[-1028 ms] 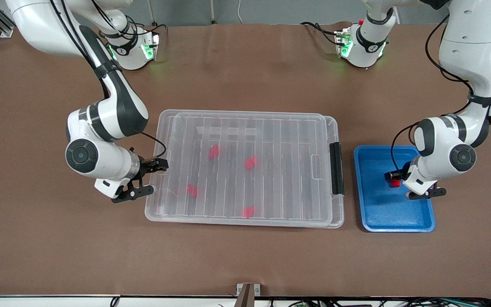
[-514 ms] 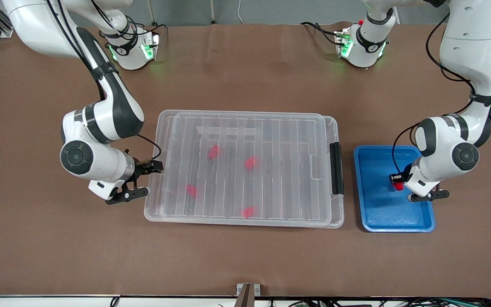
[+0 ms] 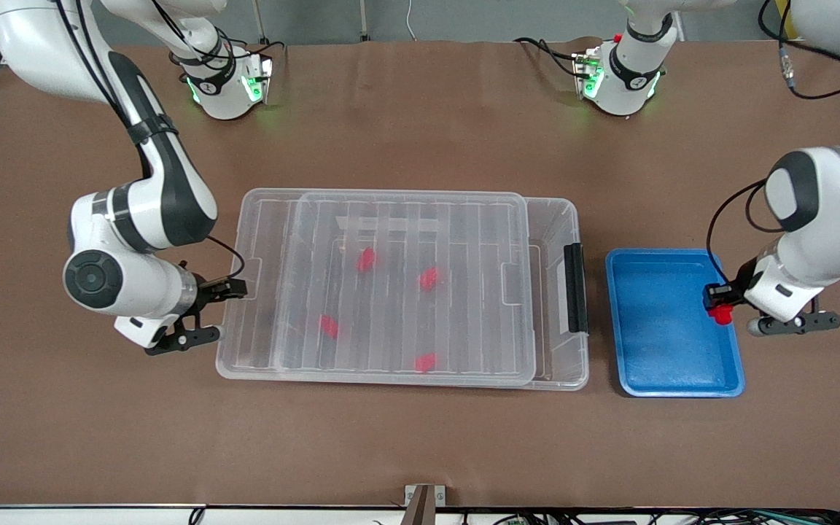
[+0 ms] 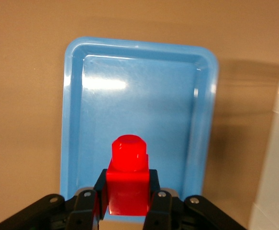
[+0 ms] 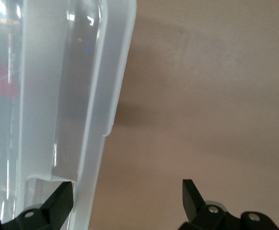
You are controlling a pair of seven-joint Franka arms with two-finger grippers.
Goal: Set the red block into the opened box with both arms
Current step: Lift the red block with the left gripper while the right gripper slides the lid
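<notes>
No brand, label or writing can be read on anything here.

The left gripper (image 3: 719, 302) is clamped on the red block (image 4: 127, 179), whose round stud pokes out past the fingertips. It hangs over the blue tray (image 3: 653, 364), at the tray's long edge toward the left arm's end of the table. The tray itself holds nothing.

The right gripper (image 3: 205, 310) has its jaws spread wide at the short end of the ribbed lid (image 3: 391, 233) toward the right arm's end of the table, one finger (image 5: 60, 201) against the lid's rim.

The lid lies shifted on the clear box (image 3: 551, 219), overhanging the end toward the right arm and leaving a strip of the box uncovered beside the black handle bar (image 3: 574, 288). Four red blocks (image 3: 367, 259) show through the lid, scattered inside.
</notes>
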